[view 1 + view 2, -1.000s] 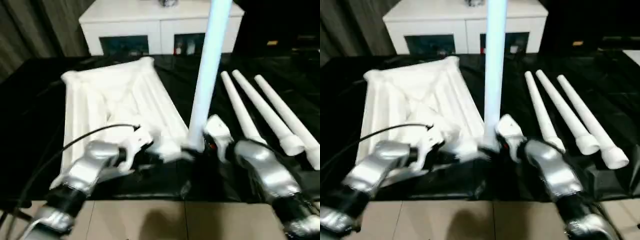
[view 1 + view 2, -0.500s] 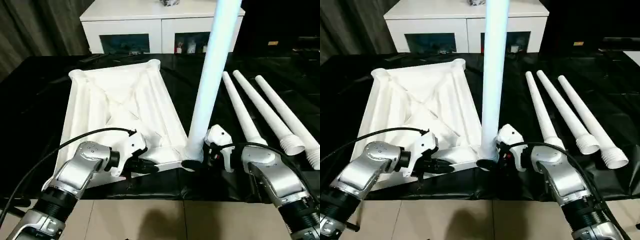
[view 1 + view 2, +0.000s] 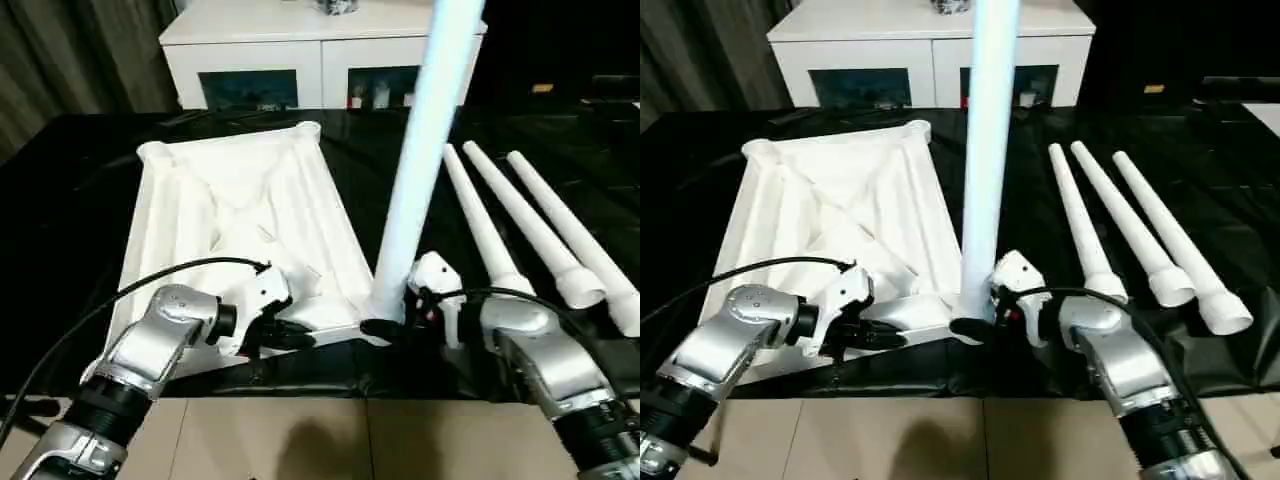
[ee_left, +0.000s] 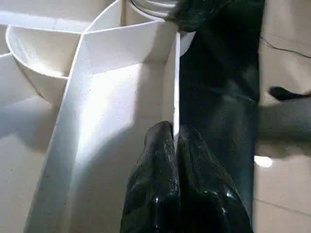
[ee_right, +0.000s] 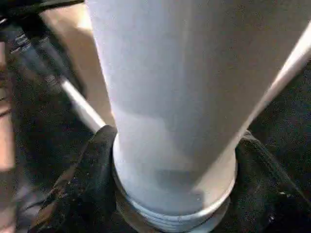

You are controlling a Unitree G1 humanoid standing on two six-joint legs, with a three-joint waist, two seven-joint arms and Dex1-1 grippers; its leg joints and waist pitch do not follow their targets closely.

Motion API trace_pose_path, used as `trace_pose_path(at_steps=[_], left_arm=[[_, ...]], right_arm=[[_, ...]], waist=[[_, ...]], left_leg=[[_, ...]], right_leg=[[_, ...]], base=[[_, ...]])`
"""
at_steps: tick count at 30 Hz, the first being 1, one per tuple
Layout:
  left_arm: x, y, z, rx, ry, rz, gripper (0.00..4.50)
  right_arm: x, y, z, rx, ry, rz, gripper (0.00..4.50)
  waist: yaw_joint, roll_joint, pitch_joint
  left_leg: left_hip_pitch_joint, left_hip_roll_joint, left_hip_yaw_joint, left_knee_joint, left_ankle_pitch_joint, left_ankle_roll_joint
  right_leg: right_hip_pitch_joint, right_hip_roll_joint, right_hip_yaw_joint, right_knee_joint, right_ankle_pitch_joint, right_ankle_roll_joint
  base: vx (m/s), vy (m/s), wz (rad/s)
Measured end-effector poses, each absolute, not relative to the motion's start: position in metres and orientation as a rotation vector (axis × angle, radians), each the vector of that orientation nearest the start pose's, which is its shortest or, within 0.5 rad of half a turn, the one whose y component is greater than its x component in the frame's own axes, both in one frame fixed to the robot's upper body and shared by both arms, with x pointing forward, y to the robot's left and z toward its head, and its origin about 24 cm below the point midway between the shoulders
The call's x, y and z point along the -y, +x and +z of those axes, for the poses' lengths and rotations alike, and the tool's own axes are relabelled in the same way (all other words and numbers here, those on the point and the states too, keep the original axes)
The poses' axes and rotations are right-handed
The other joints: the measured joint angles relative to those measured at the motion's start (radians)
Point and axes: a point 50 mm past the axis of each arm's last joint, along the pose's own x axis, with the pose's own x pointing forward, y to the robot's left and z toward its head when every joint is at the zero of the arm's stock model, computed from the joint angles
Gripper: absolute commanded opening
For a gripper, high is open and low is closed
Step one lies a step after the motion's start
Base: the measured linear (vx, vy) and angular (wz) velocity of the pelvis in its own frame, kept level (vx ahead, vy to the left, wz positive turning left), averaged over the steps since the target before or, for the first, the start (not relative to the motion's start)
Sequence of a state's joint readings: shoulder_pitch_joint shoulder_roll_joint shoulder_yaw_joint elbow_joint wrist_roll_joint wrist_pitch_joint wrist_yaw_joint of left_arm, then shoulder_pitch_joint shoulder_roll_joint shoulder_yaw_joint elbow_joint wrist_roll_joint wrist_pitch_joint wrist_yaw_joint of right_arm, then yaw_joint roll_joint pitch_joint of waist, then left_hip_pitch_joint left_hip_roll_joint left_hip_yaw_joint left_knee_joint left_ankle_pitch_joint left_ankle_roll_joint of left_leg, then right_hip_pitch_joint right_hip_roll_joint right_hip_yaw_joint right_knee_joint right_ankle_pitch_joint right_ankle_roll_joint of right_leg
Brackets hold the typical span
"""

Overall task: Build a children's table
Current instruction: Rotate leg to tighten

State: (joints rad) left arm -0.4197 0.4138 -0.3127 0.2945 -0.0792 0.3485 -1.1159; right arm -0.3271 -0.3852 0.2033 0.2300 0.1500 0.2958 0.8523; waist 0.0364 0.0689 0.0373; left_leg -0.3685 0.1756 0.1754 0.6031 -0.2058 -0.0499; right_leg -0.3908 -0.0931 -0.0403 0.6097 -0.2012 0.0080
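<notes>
The white tabletop (image 3: pixel 235 215) lies underside up on the black-covered work table. My left gripper (image 3: pixel 300 338) is shut on its near rim (image 4: pixel 176 87), the fingers (image 4: pixel 163 145) pinching that thin wall. One white leg (image 3: pixel 420 150) stands nearly upright, its wide end at the tabletop's near right corner. My right gripper (image 3: pixel 383 326) is shut on the base of that leg (image 5: pixel 165 97), with a finger (image 5: pixel 82 184) on each side. How the leg's end meets the corner socket is hidden. Three more legs (image 3: pixel 530 225) lie side by side to the right.
A white cabinet (image 3: pixel 320 50) with dark glass doors stands behind the table. The table's front edge (image 3: pixel 300 395) runs just below my grippers, with beige floor tiles (image 3: pixel 300 440) beyond it. A black cable (image 3: pixel 150 285) loops over my left forearm.
The picture shook a second ago and has settled. Both grippers keep their holds, and the upright leg stays at the near right corner, leaning about the same.
</notes>
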Motion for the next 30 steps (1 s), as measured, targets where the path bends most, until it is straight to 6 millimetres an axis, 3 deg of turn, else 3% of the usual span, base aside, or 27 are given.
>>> trace_pose_path(at_steps=[8, 14, 17, 21, 23, 29, 30], left_arm=[[-0.085, 0.315, 0.036, -0.493, 0.261, -1.037, 0.0], [-0.044, 0.33, 0.035, -0.463, 0.279, -0.942, 0.0], [-0.038, 0.332, 0.034, -0.44, 0.29, -0.941, 0.0], [-0.036, 0.334, 0.035, -0.413, 0.312, -0.946, 0.0], [-0.036, 0.335, 0.035, -0.394, 0.32, -0.951, 0.0], [-0.037, 0.337, 0.038, -0.29, 0.343, -0.969, 0.0], [-0.037, 0.337, 0.039, -0.277, 0.346, -0.969, 0.44]], right_arm=[[0.134, 0.32, 0.034, -0.371, -0.055, 0.452, 2.7], [0.131, 0.344, 0.032, -0.379, 0.002, 0.111, 2.7], [0.131, 0.348, 0.031, -0.37, 0.007, 0.055, 2.7], [0.131, 0.351, 0.031, -0.355, 0.014, 0.03, 2.7], [0.132, 0.352, 0.032, -0.335, 0.015, 0.027, 3.26], [0.135, 0.352, 0.039, -0.287, -0.012, 0.044, 3.75], [0.136, 0.351, 0.041, -0.282, -0.022, 0.045, 3.81]], waist=[[-0.003, 0.002, -0.001], [0.0, 0.005, -0.003], [-0.001, 0.008, -0.004], [-0.002, 0.009, -0.004], [-0.002, 0.01, -0.004], [0.003, 0.016, -0.004], [0.005, 0.017, -0.003]], left_leg=[[0.011, -0.001, 0.0, -0.002, 0.0, -0.004], [0.01, -0.004, 0.0, -0.004, 0.0, -0.004], [0.009, -0.004, 0.0, -0.007, 0.0, -0.004], [0.008, -0.004, 0.0, -0.007, 0.0, -0.003], [0.007, -0.003, 0.0, -0.007, 0.0, -0.003], [-0.005, -0.003, -0.001, -0.008, 0.003, 0.001], [-0.007, -0.002, -0.001, -0.009, 0.004, 0.003]], right_leg=[[0.01, 0.0, 0.001, 0.0, -0.002, 0.004], [0.012, -0.001, 0.004, -0.006, -0.004, 0.006], [0.019, -0.001, 0.002, -0.013, -0.003, 0.006], [0.019, -0.001, 0.002, -0.015, -0.001, 0.002], [0.019, -0.001, 0.002, -0.015, 0.001, 0.0], [0.008, -0.001, 0.001, -0.014, 0.008, 0.002], [0.007, -0.001, 0.0, -0.014, 0.008, 0.003]], base=[[0.0, 0.0, 0.0], [0.0, 0.0, 0.0], [0.0, 0.0, 0.0], [0.0, 0.0, 0.0], [0.0, 0.0, 0.0], [0.0, 0.0, 0.0], [0.0, 0.0, 0.0]])
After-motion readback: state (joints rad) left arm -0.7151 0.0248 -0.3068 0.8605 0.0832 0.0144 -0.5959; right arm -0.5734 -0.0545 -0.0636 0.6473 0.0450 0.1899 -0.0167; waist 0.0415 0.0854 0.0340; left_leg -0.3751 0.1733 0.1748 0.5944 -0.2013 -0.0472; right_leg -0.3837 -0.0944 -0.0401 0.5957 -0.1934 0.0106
